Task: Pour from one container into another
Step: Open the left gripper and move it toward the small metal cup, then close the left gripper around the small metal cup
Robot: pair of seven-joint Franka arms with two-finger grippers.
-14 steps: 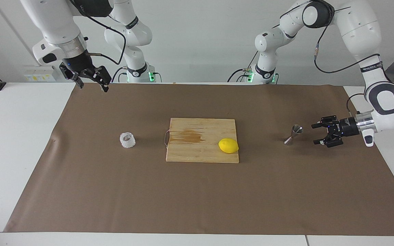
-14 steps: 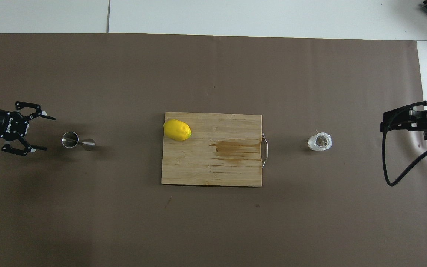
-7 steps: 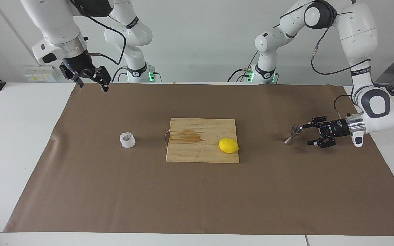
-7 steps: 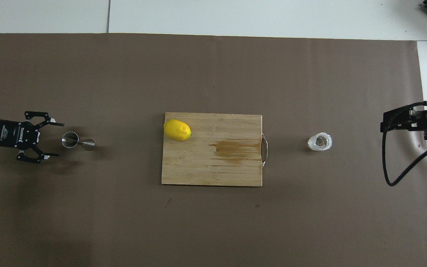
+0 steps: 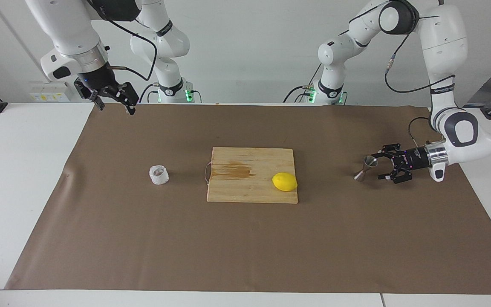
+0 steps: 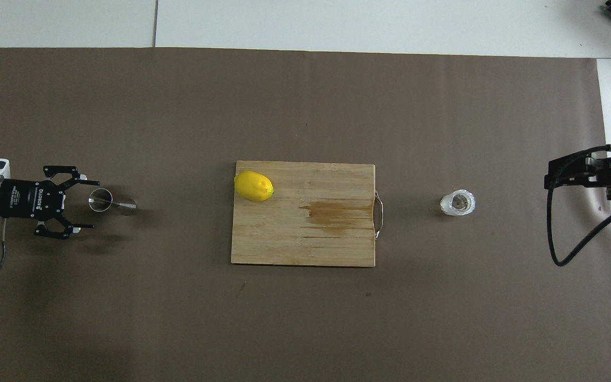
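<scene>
Seeing L gripper [image 5: 377,167] spread wide just beside jigger [image 5: 365,168] near mat [image 5: 245,256] edge; R gripper [image 5: 114,103] open, raised at mat edge; we've bare mat round cup [image 5: 159,175]

White crinkly cup [image 5: 159,175] upright on mat; steel hourglass jigger [image 5: 366,168] upright — well apart.

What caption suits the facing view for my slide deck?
Left end effector, open, beside the steel jigger; white cup untouched; right end effector waits raised.
</scene>
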